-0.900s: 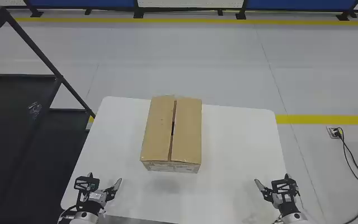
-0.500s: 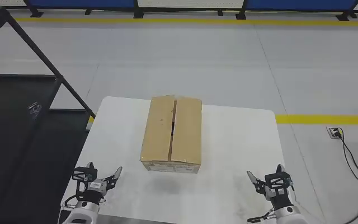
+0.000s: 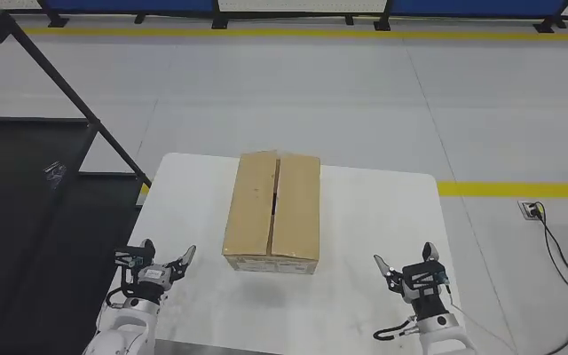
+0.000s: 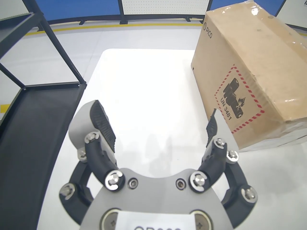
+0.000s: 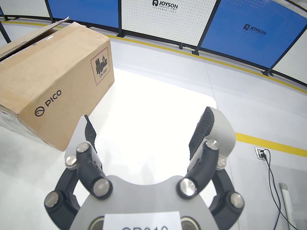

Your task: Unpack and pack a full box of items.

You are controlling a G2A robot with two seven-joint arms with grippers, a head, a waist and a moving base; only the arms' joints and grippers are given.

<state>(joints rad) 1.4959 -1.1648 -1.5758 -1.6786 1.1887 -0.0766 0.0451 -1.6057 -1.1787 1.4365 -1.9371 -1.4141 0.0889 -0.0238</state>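
We judge nothing unpacked yet: the box [image 3: 272, 211], flaps folded shut, stands on the worktop [image 3: 373, 231] ahead of and between our left tool [image 4: 156, 111] and right tool [image 5: 146, 116], both spread wide and holding nothing.

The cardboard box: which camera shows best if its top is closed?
The top view: it looks down on the cardboard box, showing both flaps folded shut with a thin gap between. The left wrist view shows mostly a side; the right wrist view, a side and one slightly raised flap edge.
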